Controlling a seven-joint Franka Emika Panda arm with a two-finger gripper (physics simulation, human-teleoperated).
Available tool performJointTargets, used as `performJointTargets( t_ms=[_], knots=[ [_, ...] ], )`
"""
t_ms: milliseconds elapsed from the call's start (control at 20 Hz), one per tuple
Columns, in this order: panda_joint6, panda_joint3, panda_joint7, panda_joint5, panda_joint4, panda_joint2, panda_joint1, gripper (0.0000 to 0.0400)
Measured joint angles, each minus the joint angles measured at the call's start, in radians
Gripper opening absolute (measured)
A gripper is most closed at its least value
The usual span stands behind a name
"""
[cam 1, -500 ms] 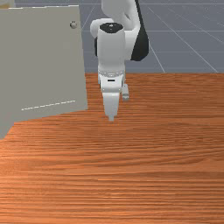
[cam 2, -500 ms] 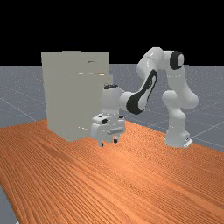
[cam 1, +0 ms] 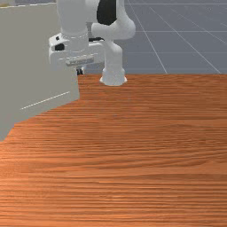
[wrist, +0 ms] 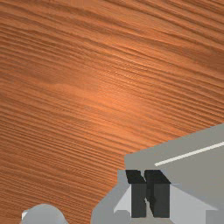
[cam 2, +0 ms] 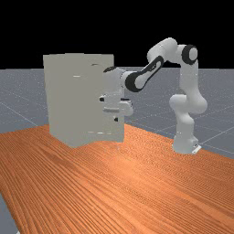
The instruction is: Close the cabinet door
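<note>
Orange-brown wood table (cam 1: 133, 168); grey gridded floor (cam 1: 186, 35) beyond.

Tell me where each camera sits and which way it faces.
Front view: across the table, facing the arm; shows its base, hand and pincer.
Far view: farther off, facing across the table toward the cabinet; shows the whole arm.
Wrist view: on the hand, looking down past the pincer, whose dark fingers show.
Shared: front and wrist views both show the table and cabinet door.
</note>
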Motion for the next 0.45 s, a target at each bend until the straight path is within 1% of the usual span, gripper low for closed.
performJointTargets(
  t_ms=[50, 100, 150, 300, 450],
  knots=[
    [-0.02, -0.024, 0.174, 0.016, 0.008, -0.004, -0.006, 0.0012],
    [-0.036, -0.042, 0.278, 0.027, 0.016, -0.004, -0.013, 0.0007],
    [-0.047, -0.057, 0.334, 0.034, 0.024, -0.001, -0.016, 0.0004],
    [-0.063, -0.118, 0.368, 0.045, 0.031, 0.004, -0.02, 0.0001],
    [-0.051, -0.206, 0.325, 0.043, 0.038, 0.011, -0.039, 0.0]
  ],
)
